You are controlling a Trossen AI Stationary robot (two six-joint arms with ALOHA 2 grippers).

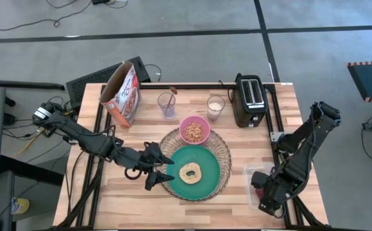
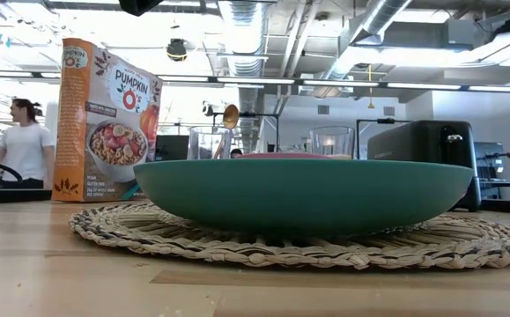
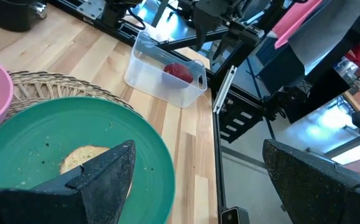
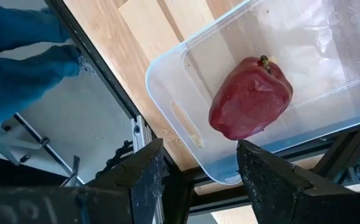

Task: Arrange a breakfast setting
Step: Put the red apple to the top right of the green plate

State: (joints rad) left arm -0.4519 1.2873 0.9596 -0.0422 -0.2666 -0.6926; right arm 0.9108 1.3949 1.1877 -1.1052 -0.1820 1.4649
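- The right claw is hovering with its fingers spread and nothing between them, directly above the clear plastic tub sitting at the right edge of the light wooden desk.
- The dark red fruit is lying loose inside that tub, just ahead of the claw's open gap and slightly off to one side of it.
- For a clean pick, I would be centring the gap over the fruit's broadest part before descending, keeping both fingers inside the tub walls.
- The skin looks smooth and rounded, so a gentle, square squeeze seems wise.
- The left claw is waiting, also spread and empty, at the near rim of the round teal plate, which is holding the tan bagel.
- That plate is resting on the round woven charger, beside the smaller pink bowl.
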